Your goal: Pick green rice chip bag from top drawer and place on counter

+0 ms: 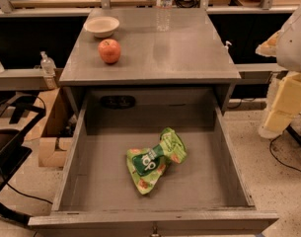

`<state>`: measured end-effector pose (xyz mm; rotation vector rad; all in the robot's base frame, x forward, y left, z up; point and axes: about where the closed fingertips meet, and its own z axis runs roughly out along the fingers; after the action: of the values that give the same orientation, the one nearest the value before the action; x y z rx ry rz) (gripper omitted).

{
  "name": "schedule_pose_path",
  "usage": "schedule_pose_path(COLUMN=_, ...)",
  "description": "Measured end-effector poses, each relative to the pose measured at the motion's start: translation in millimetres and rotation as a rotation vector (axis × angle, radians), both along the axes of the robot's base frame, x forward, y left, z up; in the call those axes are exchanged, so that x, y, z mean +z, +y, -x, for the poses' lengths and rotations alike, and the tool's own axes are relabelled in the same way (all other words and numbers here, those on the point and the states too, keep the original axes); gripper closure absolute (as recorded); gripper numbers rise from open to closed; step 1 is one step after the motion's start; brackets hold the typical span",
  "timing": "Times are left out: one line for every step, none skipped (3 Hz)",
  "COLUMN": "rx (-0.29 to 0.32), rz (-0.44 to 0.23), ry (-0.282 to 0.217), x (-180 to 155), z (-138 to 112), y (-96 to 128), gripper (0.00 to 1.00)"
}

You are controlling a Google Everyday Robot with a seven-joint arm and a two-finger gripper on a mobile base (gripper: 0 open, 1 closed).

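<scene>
Grey worn wood: the green rice chip bag lies crumpled mid-floor in the open top drawer. The counter above bears a red apple, bowl and bottle. A white arm shows at the right edge over speckled floor; the gripper is in frame, its jaws wide open

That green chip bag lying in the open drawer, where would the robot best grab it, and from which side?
Probably from straight above, since the walls of the top drawer block a sideways approach. The green rice chip bag lies flat and diagonal; pinching across its crumpled middle looks best. The gripper is in view.
</scene>
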<state>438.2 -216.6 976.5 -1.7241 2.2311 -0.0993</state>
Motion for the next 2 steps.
schedule_pose_path(rx=0.001, rz=-0.003, ry=-0.005, x=0, z=-1, y=0, gripper=0.00)
schedule_pose_path(rx=0.001, rz=-0.075, ry=-0.010, x=-35, z=-19, y=-3, gripper=0.00)
